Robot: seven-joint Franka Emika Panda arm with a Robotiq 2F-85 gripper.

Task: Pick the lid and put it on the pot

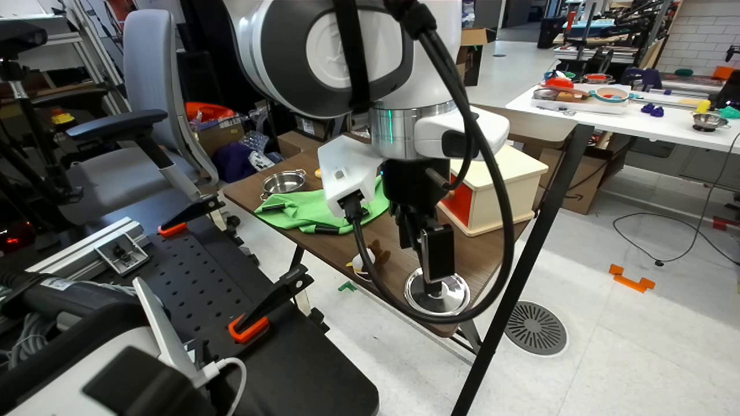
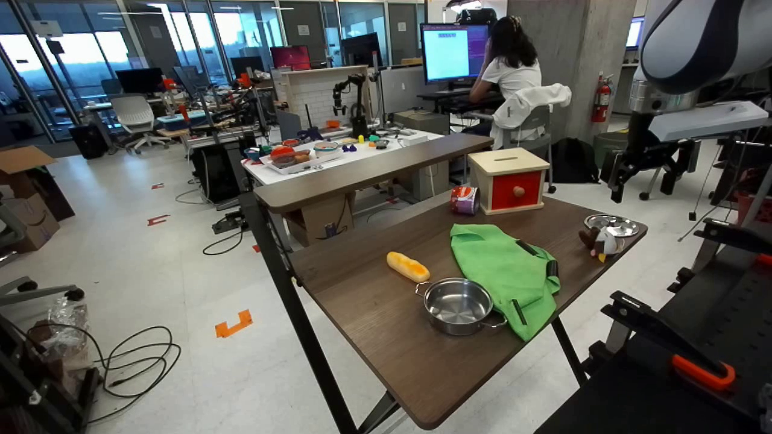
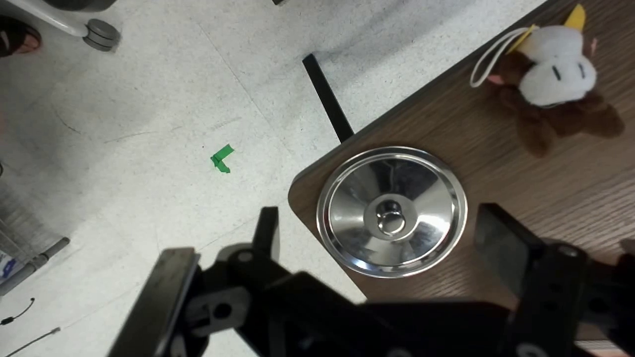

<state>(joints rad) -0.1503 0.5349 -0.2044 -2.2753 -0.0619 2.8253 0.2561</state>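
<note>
Brown table point(image 2: 374, 301): wood-grained top, rounded corners. Gripper point(image 2: 642, 193) above one corner: fingers spread wide, nothing held. Lid point(image 3: 392, 191) flat on that corner, below. Expect it to be light, stiff, slippery; rim likely awkward. Looks mirror-bright, round, ring-edged. Knob point(image 3: 390, 218), presumably the best hold: small, rounded, glossy.

Shiny knobbed lid point(image 3: 392, 213), flat, near wrist view centre, steel pot point(image 2: 458, 308), upright, lower centre in an exterior view
</note>
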